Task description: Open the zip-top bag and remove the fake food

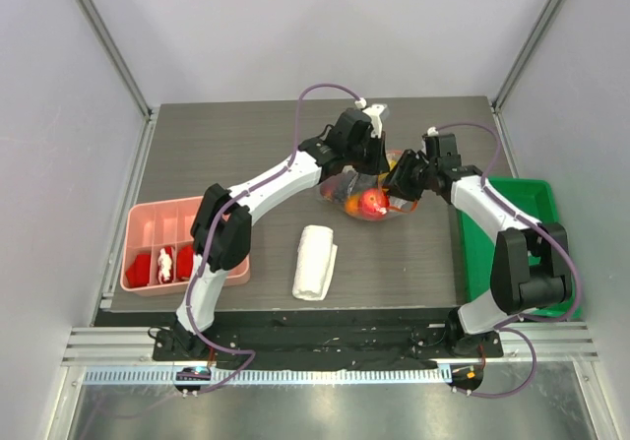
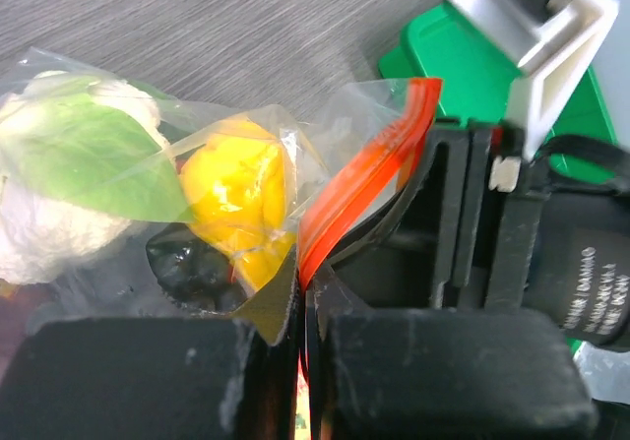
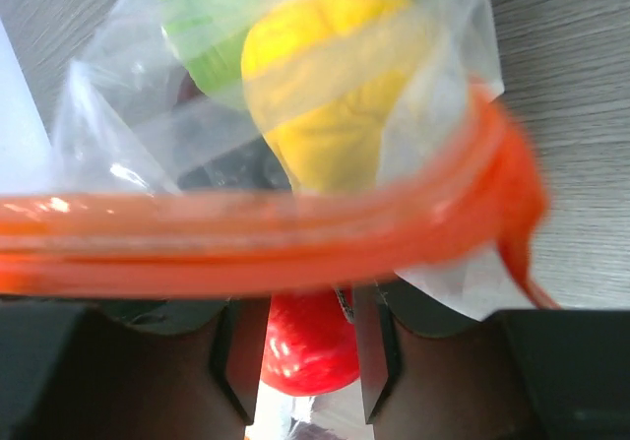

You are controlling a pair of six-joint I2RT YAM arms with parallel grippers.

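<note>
Where the left gripper [image 2: 300,332] bites: pads together on the zip-top bag [image 2: 335,130], pinching the edge at its orange strip [image 2: 366,179].
right gripper [image 3: 305,356]: fingers apart, the strip just beyond their tips, crossing the gap.
fake food [image 3: 330,95]: inside the bag, beyond both grippers; yellow, green and red pieces.
Bag's place: middle of the table [image 1: 246,145], between the grippers.

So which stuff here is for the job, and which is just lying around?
For the job: bag; fake food inside it.
Just lying about: white cloth; pink tray; green bin.
</note>
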